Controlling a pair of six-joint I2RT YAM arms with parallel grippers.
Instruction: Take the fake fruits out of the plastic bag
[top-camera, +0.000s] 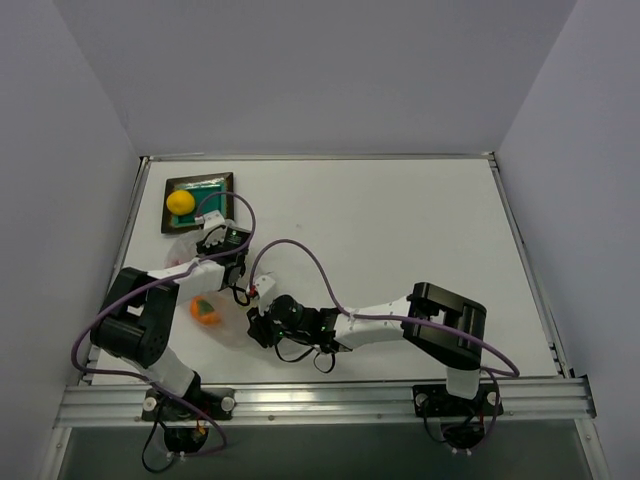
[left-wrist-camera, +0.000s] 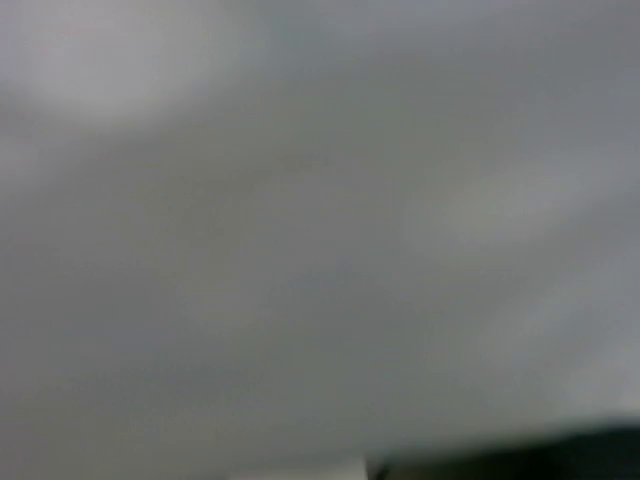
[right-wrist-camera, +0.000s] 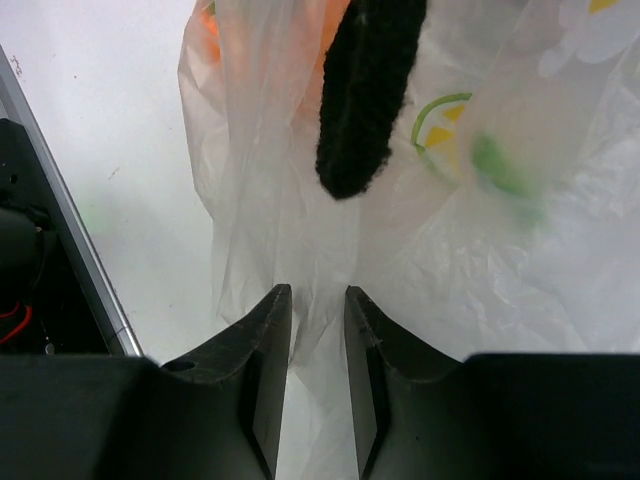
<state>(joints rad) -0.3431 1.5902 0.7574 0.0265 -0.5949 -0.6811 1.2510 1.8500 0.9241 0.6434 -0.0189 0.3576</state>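
Note:
The clear crinkled plastic bag (top-camera: 222, 325) lies at the near left of the table, with an orange fruit (top-camera: 205, 310) inside it. A yellow fruit (top-camera: 180, 202) rests on the dark-framed tray (top-camera: 222, 182). My right gripper (top-camera: 258, 327) is at the bag's right edge. In the right wrist view its narrow jaws (right-wrist-camera: 318, 325) are closing on a bunched fold of the bag (right-wrist-camera: 300, 230). Orange (right-wrist-camera: 205, 35) and a green blur (right-wrist-camera: 497, 165) show through the film, beside a dark fuzzy bar (right-wrist-camera: 365, 90). My left gripper (top-camera: 233, 277) points down over the bag's top; its wrist view is only grey blur.
The metal rail (top-camera: 320, 400) with both arm bases runs along the near edge. Purple cables (top-camera: 310, 262) loop over the table between the arms. Grey walls close in the left, right and back. The table's raised left edge (right-wrist-camera: 60, 200) lies just beside the bag.

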